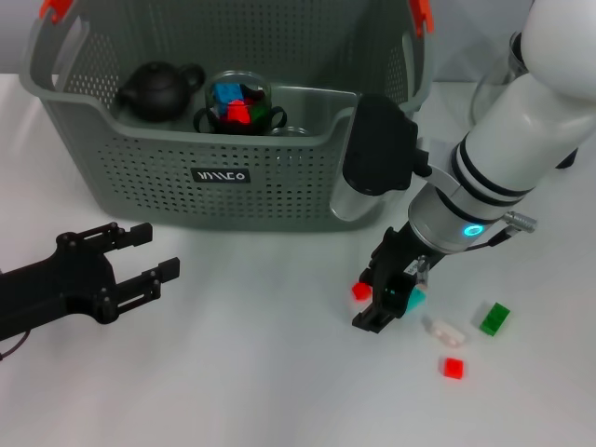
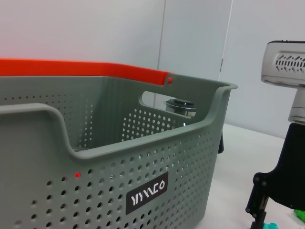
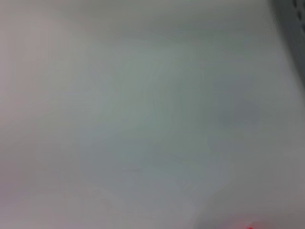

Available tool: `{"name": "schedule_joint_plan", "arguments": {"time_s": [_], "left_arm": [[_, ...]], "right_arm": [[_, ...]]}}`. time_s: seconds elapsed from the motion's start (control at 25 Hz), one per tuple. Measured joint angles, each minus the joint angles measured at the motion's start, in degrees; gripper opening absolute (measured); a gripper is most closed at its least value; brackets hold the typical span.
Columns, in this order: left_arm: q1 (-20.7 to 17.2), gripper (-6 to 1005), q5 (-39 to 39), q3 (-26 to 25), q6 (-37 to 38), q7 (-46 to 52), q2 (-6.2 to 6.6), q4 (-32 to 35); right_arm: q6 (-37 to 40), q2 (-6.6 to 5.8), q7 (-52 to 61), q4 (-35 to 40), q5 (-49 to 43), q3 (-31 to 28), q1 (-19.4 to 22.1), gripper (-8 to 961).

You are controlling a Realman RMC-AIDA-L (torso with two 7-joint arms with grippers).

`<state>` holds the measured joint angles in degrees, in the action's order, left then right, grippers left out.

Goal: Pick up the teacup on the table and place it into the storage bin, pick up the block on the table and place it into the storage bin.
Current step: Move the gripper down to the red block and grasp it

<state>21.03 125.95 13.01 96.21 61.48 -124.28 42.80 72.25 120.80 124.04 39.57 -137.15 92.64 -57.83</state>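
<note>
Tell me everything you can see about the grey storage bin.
The storage bin is a large grey perforated plastic basket with a scooped front rim, cut-out handles, orange clips at its top corners and a small black logo label on the front wall. It stands upright on the white table. Inside sit a black teapot and a glass cup holding coloured blocks. Neither gripper touches it.
</note>
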Motion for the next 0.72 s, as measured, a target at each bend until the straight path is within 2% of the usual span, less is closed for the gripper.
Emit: {"name": "schedule_joint_plan", "arguments": {"time_s": [0.24,0.72], "left_arm": [[0.0,613,0.0,0.0,-0.4,0.0,0.00,0.0],[-0.3,614,0.0,0.0,-0.6,0.1,-0.09,0.0]], "right_arm": [[0.5,-0.24,-0.7,0.2,0.9,-0.4,0.0,614],[-4.0,0.09,-0.9,-0.8,0.9,1.2,0.2,601]]}}
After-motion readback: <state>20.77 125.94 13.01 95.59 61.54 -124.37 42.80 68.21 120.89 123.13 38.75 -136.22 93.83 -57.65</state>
